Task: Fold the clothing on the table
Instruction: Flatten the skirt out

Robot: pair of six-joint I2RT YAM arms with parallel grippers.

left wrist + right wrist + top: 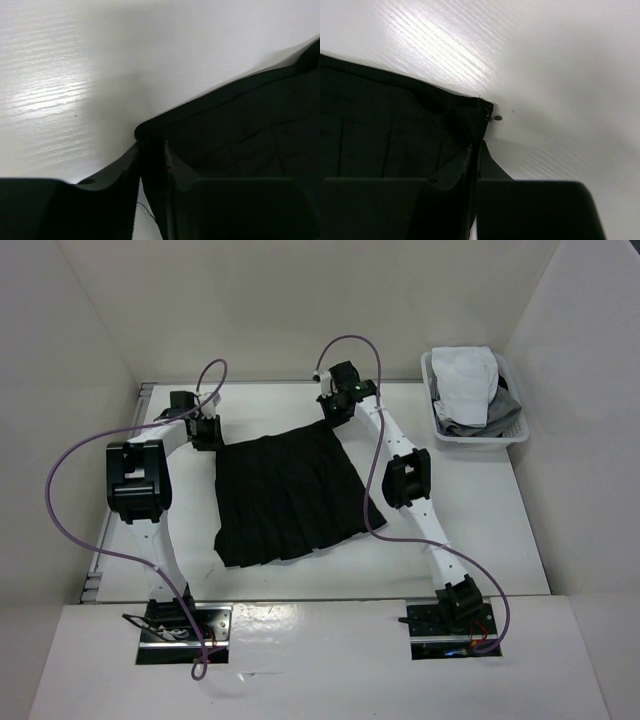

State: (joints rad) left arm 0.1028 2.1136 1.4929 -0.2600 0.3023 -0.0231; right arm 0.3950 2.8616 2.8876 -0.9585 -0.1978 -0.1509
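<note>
zero folds made: the skirt (290, 495) lies flat on the desk (490, 510). right end effector (476, 146) is clamped on one waistband corner; left end effector (151, 147) straddles the other, grip i cannot tell.

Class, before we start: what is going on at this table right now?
A black skirt lies spread flat on the white table, ready to be folded by a robot. The right hand is shut on one far corner of the waistband. The left hand has its fingers either side of the other far corner, though a firm pinch cannot be confirmed. A basket sits at the far right, untouched.
</note>
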